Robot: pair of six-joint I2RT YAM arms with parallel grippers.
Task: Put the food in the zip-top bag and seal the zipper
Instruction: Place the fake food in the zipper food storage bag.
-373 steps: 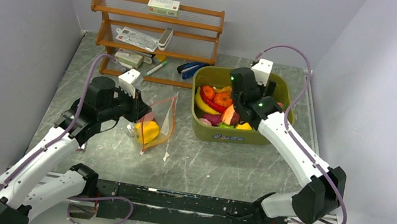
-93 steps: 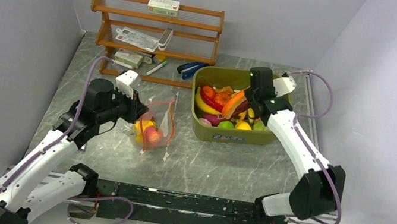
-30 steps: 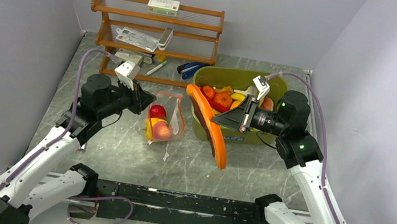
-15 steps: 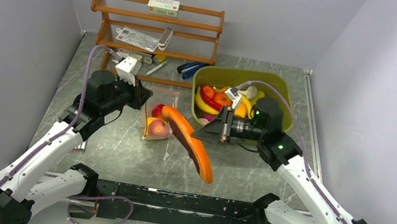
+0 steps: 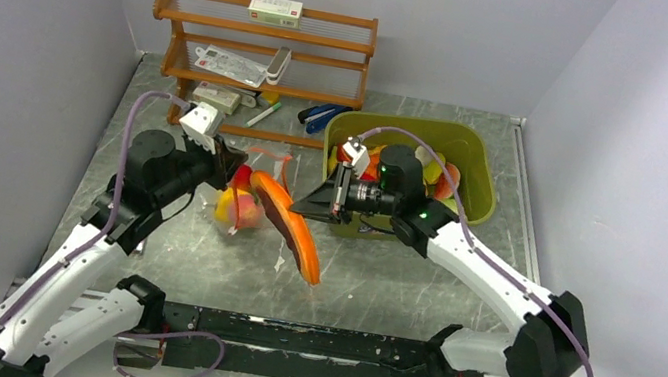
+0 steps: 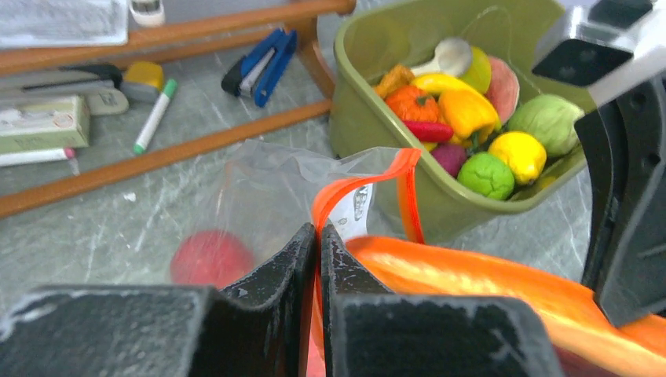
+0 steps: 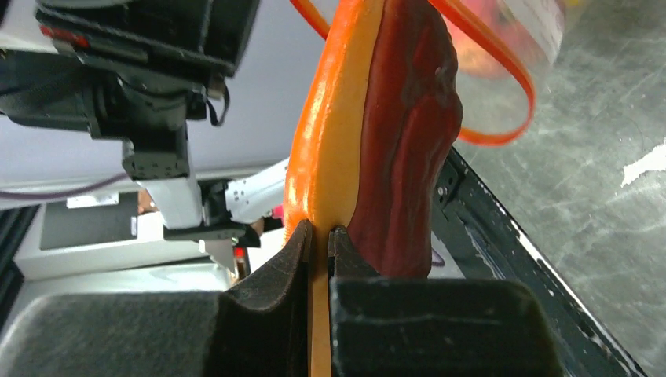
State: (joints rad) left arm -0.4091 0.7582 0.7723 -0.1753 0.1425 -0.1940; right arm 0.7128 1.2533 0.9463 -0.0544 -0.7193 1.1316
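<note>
My left gripper (image 5: pixel 226 167) (image 6: pixel 318 232) is shut on the red-orange zipper (image 6: pixel 406 195) of the clear zip-top bag (image 5: pixel 242 202) (image 6: pixel 259 182), holding its mouth up. Red and yellow food (image 5: pixel 236 203) (image 6: pixel 210 258) lies inside it. A long orange slice with a dark red inner face (image 5: pixel 288 227) (image 7: pixel 369 118) hangs tilted in the air, my right gripper (image 5: pixel 313 207) (image 7: pixel 320 232) shut on its thin rim. Its upper end is at the bag's mouth, next to the zipper loop (image 7: pixel 503 75). More food (image 6: pixel 463 110) fills the olive tub (image 5: pixel 476 176).
A wooden rack (image 5: pixel 261 45) with white packets stands at the back left. A blue stapler (image 5: pixel 321 116) and a green-capped marker (image 6: pixel 153 119) lie behind its bottom front bar. The tub's wall (image 6: pixel 353 118) stands right of the bag.
My right arm has swung left, carrying the orange slice from the tub to the bag's mouth. My left gripper, with the bag's edge, shifted slightly left.
</note>
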